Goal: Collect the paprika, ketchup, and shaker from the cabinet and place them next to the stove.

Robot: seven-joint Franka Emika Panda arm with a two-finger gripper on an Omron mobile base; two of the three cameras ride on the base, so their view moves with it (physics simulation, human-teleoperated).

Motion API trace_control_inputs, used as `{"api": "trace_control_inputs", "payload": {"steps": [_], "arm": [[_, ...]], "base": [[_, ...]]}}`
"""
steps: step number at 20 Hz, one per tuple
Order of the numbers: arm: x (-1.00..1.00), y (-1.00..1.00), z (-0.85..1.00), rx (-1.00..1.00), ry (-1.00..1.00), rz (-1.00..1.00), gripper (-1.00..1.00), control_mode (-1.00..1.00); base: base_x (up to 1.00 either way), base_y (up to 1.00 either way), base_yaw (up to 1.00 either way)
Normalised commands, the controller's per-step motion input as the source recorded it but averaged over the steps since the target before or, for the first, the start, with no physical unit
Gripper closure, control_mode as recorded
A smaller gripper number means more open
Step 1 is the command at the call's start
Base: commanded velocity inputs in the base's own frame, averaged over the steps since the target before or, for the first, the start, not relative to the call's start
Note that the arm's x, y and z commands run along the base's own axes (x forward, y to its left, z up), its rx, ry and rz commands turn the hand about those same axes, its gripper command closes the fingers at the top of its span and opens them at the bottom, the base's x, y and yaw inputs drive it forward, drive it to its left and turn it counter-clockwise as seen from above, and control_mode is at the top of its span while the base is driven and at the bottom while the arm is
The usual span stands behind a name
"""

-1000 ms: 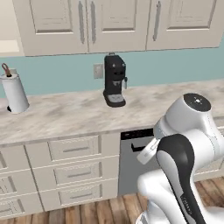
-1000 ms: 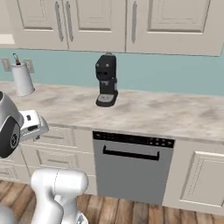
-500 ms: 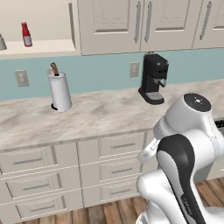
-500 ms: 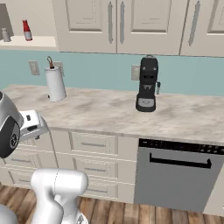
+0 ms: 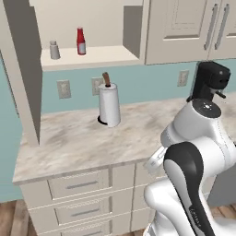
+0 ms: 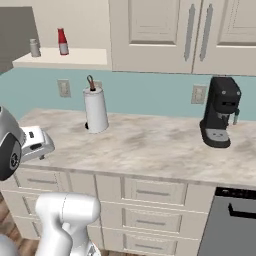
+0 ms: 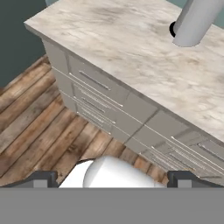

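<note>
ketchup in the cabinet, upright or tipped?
Upright. The ketchup stands on the cabinet shelf, red cap on top, beside the shaker, apart from it.

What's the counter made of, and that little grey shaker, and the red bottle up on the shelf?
The counter looks like polished stone, maybe marble: pale beige with grey-brown veins. The shaker looks like metal, grey and dull, though it is too small to be sure. The ketchup bottle looks like smooth red plastic with a pale label band; it could be glass.

Base driven left, open cabinet [image 5: 87,56] shelf with ketchup [image 5: 81,41] and shaker [image 5: 54,50] now in view
</note>
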Motion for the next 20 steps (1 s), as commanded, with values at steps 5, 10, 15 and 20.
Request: {"api": "trace_control_inputs", "payload": {"steps": [5, 10, 15, 20], "arm": [[0.0, 0.0, 0.0, 0.0, 0.0, 0.0, -1.0, 1.0], [0.0, 0.0, 0.0, 0.0, 0.0, 0.0, -1.0, 1.0], [0.0, 0.0, 0.0, 0.0, 0.0, 0.0, -1.0, 1.0], [0.13, 0.1, -0.03, 0.05, -0.05, 0.01, -1.0, -1.0]], "base": [[0.72, 0.13, 0.01], [0.55, -0.15, 0.03], [0.64, 0.25, 0.0], [0.22, 0.18, 0.0]]}}
